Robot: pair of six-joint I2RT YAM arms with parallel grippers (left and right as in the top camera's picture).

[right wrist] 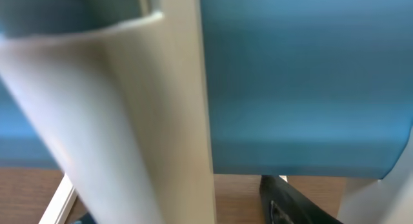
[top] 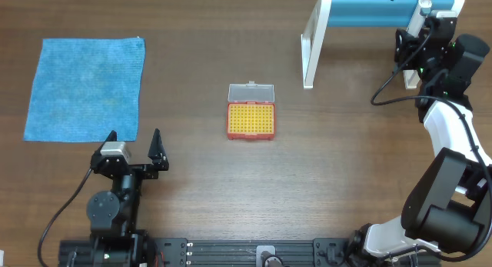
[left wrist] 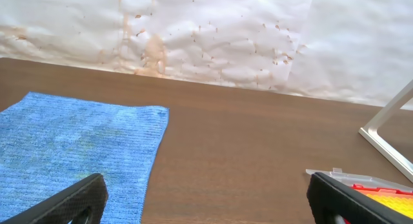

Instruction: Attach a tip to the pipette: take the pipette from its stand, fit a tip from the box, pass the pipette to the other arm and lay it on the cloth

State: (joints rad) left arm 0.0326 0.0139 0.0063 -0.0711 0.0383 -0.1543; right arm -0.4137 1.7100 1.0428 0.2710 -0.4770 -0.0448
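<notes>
Status: barely started.

Right gripper [top: 421,35] was up at the right end of the stand [top: 311,48], against the blue bar [top: 361,11]. In the right wrist view, what I took for the pipette [right wrist: 84,121] was a pale rounded body close to the camera. It sat just beside a cream upright [right wrist: 184,121], with the blue bar behind. Can't confirm the ID. One dark finger [right wrist: 290,201] showed low beside it. Couldn't tell whether the right gripper was clamped on the pipette or only around it, so grasp unconfirmed.

Tip box [top: 230,121] sat mid-table [top: 346,167], lid [top: 251,92] flipped open, yellow tips [top: 250,122] exposed, well apart from both arms.

Cloth [top: 84,90] lay flat at far left, pipette not yet on it. Left gripper [top: 134,144] was parked just off the cloth's near right corner, fingers spread wide, holding nothing.

Done: nothing I could verify.

Left to do:
- lift pipette off stand
- seat a tip
- hand over to left arm
- lay on cloth

The arms were far apart, so I'd expect the handover somewhere near the box.
</notes>
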